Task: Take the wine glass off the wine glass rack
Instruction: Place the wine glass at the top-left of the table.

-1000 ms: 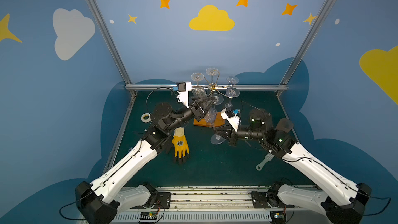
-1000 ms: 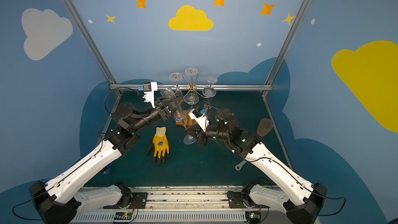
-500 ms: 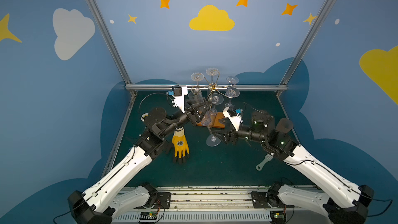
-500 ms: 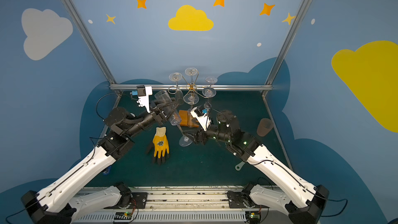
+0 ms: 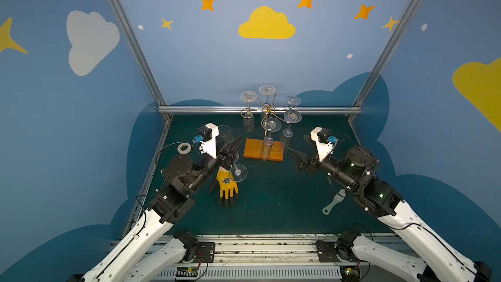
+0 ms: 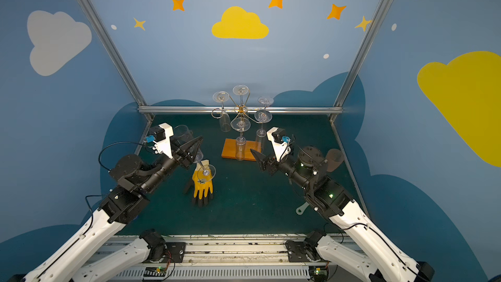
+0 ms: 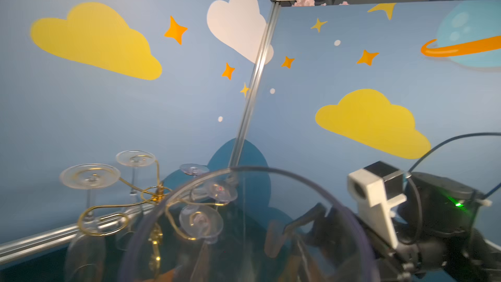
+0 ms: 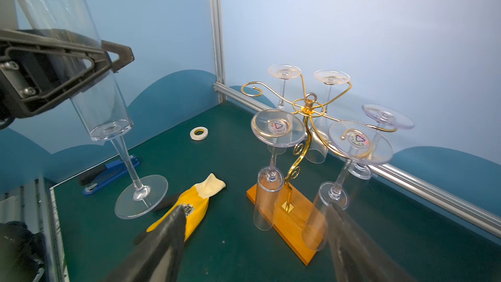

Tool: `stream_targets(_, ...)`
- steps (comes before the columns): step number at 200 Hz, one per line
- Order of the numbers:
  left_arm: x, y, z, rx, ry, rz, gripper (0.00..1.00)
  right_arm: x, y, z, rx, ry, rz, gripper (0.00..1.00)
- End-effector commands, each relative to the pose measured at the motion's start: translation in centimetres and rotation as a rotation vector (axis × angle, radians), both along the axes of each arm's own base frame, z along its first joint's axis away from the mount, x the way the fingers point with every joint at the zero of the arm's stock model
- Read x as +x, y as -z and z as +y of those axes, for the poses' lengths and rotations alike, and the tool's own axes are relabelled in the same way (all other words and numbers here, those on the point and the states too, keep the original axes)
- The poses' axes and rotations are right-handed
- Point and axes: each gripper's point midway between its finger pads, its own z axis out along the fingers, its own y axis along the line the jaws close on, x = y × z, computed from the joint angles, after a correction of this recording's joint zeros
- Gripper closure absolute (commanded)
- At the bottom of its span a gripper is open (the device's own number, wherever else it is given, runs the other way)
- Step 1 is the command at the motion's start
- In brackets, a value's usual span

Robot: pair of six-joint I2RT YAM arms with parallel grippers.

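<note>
The left gripper (image 5: 233, 145), its far finger hidden behind the bowl, clamps the clear, straight-sided stemmed wine glass (image 8: 100, 109). The glass is tilted, foot lowest, near a yellow fabric glove (image 5: 227, 186), apart from the thin gold wire wine glass rack (image 8: 308, 104) on its orange wooden base. The right gripper (image 5: 296, 144) gapes empty.

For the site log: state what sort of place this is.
Probably a robot test booth: blue panel walls with painted clouds on aluminium posts, two arms on a front rail, and a wine glass rack on a green mat.
</note>
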Motion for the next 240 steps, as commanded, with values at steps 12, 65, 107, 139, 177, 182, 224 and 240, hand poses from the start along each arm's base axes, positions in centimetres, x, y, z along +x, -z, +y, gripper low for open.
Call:
stream_targets(12, 3.0, 2.5, 3.8, 0.089, -0.238, -0.027, 0.60, 0.7, 0.3, -1.0, -0.002, 0.055, 0.004, 0.20)
stream_targets(65, 9.0, 5.4, 9.2, 0.001, -0.380, 0.000, 0.57, 2.5, 0.8, -1.3, -0.017, 0.092, 0.025, 0.20)
stream_targets(107, 15.5, 8.0, 9.7, 0.035, -0.376, 0.013, 0.57, 4.7, 1.9, -1.3, -0.034, 0.130, 0.065, 0.20)
stream_targets(139, 21.0, 9.0, 8.8, 0.076, -0.355, -0.016, 0.56, 6.3, 2.9, -2.0, -0.042, 0.182, 0.092, 0.20)
stream_targets(177, 26.8, 10.2, 7.3, 0.115, -0.315, -0.066, 0.56, 7.9, 3.7, -3.4, -0.033, 0.244, 0.115, 0.20)
stream_targets(182, 27.4, 10.5, 7.2, 0.118, -0.313, -0.070, 0.56, 8.1, 3.7, -3.5, -0.032, 0.251, 0.117, 0.20)
stream_targets(224, 31.5, 12.2, 6.5, 0.124, -0.294, -0.099, 0.56, 9.2, 4.1, -4.4, -0.037, 0.290, 0.131, 0.20)
stream_targets(240, 32.5, 13.1, 6.4, 0.125, -0.290, -0.103, 0.56, 9.6, 4.4, -4.6, -0.040, 0.298, 0.141, 0.20)
